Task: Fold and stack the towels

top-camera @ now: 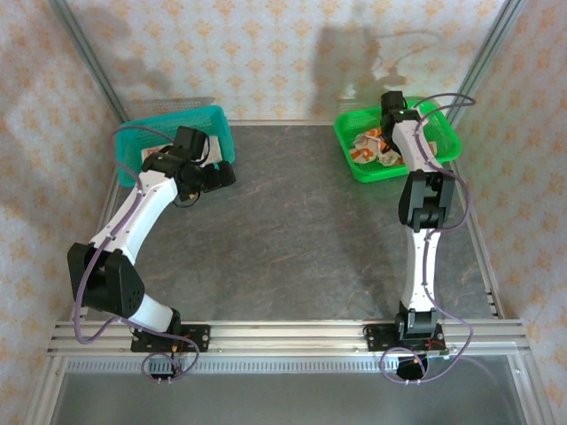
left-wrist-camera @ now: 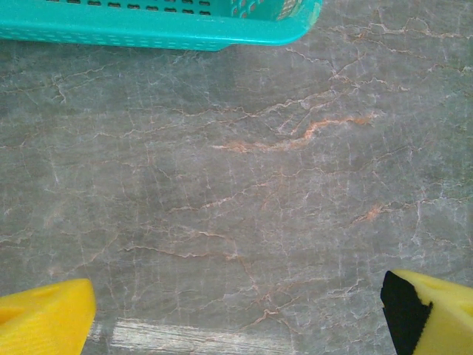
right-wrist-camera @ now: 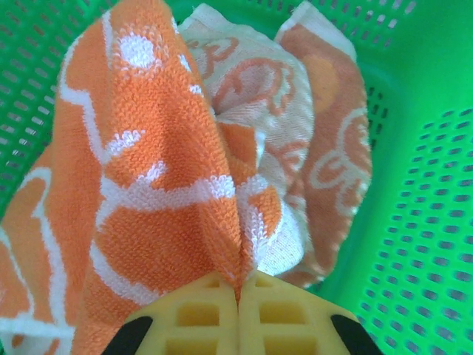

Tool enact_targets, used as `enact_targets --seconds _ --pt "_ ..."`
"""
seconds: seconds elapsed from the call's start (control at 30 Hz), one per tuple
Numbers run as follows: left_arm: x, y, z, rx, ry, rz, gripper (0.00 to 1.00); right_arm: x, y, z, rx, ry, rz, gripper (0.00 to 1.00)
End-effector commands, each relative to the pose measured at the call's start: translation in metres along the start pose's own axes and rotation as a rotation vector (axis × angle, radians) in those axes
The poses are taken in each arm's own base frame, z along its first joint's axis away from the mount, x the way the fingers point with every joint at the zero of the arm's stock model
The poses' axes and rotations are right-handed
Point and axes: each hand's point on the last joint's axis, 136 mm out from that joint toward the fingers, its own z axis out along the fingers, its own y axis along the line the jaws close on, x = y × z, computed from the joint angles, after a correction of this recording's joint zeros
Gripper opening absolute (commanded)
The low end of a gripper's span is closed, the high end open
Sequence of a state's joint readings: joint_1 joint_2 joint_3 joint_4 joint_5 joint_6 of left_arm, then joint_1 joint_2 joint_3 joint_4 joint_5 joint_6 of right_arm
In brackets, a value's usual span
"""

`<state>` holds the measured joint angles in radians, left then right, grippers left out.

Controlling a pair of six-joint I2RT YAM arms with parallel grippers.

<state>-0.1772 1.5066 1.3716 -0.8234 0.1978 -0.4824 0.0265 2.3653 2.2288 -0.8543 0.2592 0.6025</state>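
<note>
Several towels [top-camera: 370, 147] lie crumpled in the green basket [top-camera: 443, 142] at the back right, where my right arm reaches down. In the right wrist view my right gripper [right-wrist-camera: 238, 290] is shut on a raised fold of an orange towel [right-wrist-camera: 148, 170] with white markings. Behind it lie a cream towel [right-wrist-camera: 255, 81] with orange print and a tan-orange one [right-wrist-camera: 332, 140]. My left gripper [left-wrist-camera: 236, 318] hangs open over bare table, its yellow fingers [left-wrist-camera: 44, 318] far apart with nothing between them. In the top view it [top-camera: 215, 176] sits just in front of the teal basket.
The teal basket [top-camera: 168, 133] stands at the back left; its rim [left-wrist-camera: 148, 31] runs along the top of the left wrist view. The green basket's mesh wall [right-wrist-camera: 421, 192] rises close on the right of the held towel. Grey marbled table [top-camera: 292, 221] spreads between the arms.
</note>
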Motion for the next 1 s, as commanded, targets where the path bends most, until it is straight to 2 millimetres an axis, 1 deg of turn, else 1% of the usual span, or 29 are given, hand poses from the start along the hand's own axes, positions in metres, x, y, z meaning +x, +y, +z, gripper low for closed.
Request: enact_targets --seconds 0.0,0.13,0.17,0.3,0.47,0.53,0.63,0.77,0.87,0.97 --pt "-0.004 -0.001 -0.009 0.005 -0.049 -0.01 1.0 -0.05 0.007 -0.076 -0.11 -0.141 0.02 0.0" --pt "-0.004 -0.005 -0.008 0.026 -0.049 -0.007 1.0 -0.061 0.017 -0.126 -0.188 -0.202 -0.015 0.0" --pt "-0.004 -0.007 -0.007 0.031 -0.047 -0.006 1.0 -0.062 0.02 -0.137 -0.205 -0.216 -0.025 0.0" --pt "-0.003 -0.01 -0.009 0.047 -0.045 0.002 1.0 -0.063 0.035 -0.193 -0.298 -0.283 -0.075 0.0" --pt "-0.002 -0.012 -0.017 0.072 -0.054 0.019 1.0 -0.059 0.054 -0.271 -0.417 -0.382 -0.141 0.0" --pt "-0.001 -0.013 -0.02 0.08 -0.057 0.029 1.0 -0.056 0.06 -0.306 -0.46 -0.433 -0.176 0.0" --pt "0.0 -0.012 -0.025 0.084 -0.061 0.043 1.0 -0.048 0.07 -0.353 -0.528 -0.496 -0.235 0.0" --pt "0.003 -0.012 -0.033 0.094 -0.073 0.059 1.0 -0.035 0.079 -0.409 -0.644 -0.542 -0.283 0.0" --pt "0.003 -0.011 -0.04 0.101 -0.089 0.07 1.0 -0.02 0.086 -0.447 -0.744 -0.562 -0.321 0.0" --pt "0.003 -0.01 -0.046 0.1 -0.101 0.078 1.0 -0.006 0.095 -0.478 -0.835 -0.568 -0.363 0.0"
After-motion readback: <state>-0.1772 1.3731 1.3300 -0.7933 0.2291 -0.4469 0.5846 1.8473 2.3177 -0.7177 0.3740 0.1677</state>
